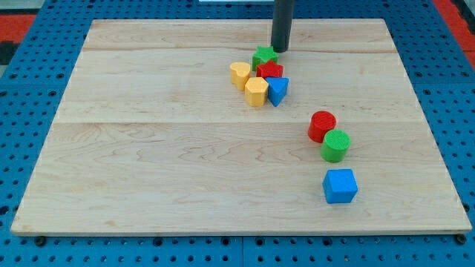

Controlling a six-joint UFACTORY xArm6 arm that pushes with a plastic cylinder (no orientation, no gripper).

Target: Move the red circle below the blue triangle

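Our red circle [322, 125] sits right of the board's middle, touching the green cylinder [335, 144] at its lower right, with the blue cube [340, 185] just below that pair. The blue triangle [277, 90] lies up and to the left, at the lower right of a tight cluster: green star [264, 56] on top, red star [270, 71] under it, yellow heart [240, 74] to the left and yellow hexagon [257, 92] touching the triangle. Bare wood [148, 163] spreads across the whole left half and beneath the triangle (plenty of room there). The cube is nearest the bottom edge, though not at it. Our tip [280, 49] stands just beside the green star's upper right; it carries nothing, being a plain rod. Its upper part is cut off by the view's top.
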